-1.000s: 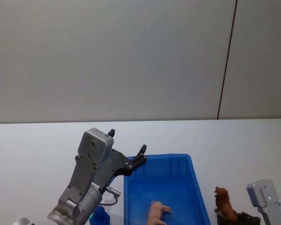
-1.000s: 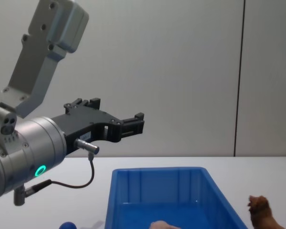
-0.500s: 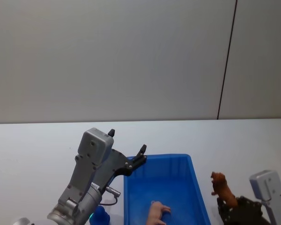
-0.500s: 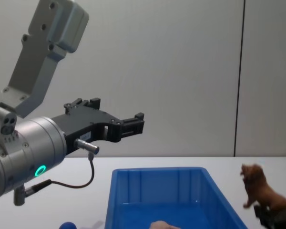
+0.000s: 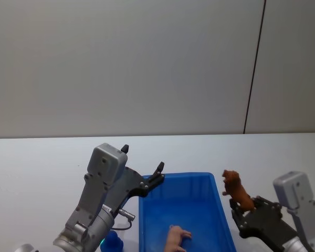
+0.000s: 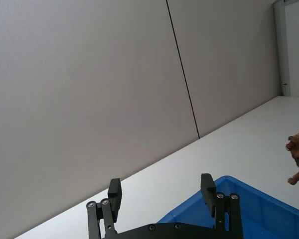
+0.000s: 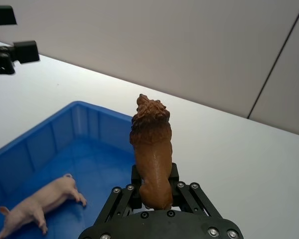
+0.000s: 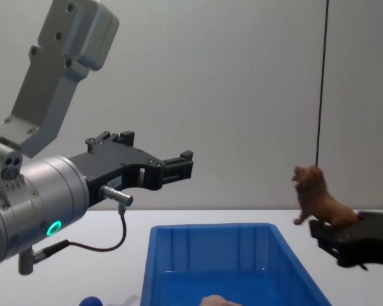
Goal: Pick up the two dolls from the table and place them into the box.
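The brown doll point(image 5: 236, 192), a small lion-like figure, stands upright in my right gripper point(image 5: 241, 209), which is shut on its hindquarters. It hangs in the air over the right rim of the box point(image 5: 185, 176), a bright blue bin. The right wrist view has the brown doll point(image 7: 152, 144) above the gripper point(image 7: 153, 188), with the box point(image 7: 87, 107) to the left of it. The blue doll point(image 5: 113, 242) lies on the table just left of the box. My left gripper point(image 5: 143, 158) is open and empty, held above the box's back left corner.
A pink pig figure point(image 5: 176, 237) lies on the box floor near the front. The white table point(image 5: 37, 163) runs back to a grey wall. My left forearm point(image 8: 32, 204) stands large over the table left of the box.
My right gripper has lifted the brown doll from low at the right and carried it leftward to above the box's right rim. The left arm has not moved.
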You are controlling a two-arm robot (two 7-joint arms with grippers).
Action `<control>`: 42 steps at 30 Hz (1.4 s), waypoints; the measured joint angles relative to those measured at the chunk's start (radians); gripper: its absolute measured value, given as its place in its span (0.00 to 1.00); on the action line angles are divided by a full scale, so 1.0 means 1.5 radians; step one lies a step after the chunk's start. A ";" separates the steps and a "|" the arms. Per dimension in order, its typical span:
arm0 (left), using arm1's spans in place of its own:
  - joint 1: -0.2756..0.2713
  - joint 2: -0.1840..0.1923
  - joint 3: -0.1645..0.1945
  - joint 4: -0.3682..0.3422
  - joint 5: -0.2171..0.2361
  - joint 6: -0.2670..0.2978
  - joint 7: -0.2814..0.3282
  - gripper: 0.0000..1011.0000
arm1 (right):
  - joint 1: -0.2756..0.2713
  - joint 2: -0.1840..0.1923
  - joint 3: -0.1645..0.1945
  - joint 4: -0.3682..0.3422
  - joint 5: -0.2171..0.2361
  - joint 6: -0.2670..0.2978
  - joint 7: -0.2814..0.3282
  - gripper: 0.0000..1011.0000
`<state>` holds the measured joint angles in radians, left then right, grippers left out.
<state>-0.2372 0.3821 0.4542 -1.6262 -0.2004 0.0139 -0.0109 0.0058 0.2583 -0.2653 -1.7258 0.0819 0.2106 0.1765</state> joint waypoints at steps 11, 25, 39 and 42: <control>0.000 0.000 0.000 0.000 0.000 0.000 0.000 0.99 | 0.052 -0.032 -0.012 0.052 -0.015 -0.008 0.050 0.30; 0.000 0.000 0.000 0.000 0.000 0.000 0.000 0.99 | 0.093 -0.057 -0.019 0.113 -0.019 -0.017 0.070 0.75; 0.000 0.000 0.000 0.000 0.000 0.000 0.000 0.99 | 0.083 -0.048 -0.003 0.107 0.004 -0.016 0.018 0.99; 0.000 0.000 0.000 0.000 0.000 0.000 0.000 0.99 | 0.077 -0.045 0.001 0.100 0.010 -0.014 0.005 0.99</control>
<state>-0.2372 0.3821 0.4542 -1.6262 -0.2004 0.0139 -0.0109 0.1214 0.1908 -0.2640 -1.5760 0.0966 0.1894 0.1837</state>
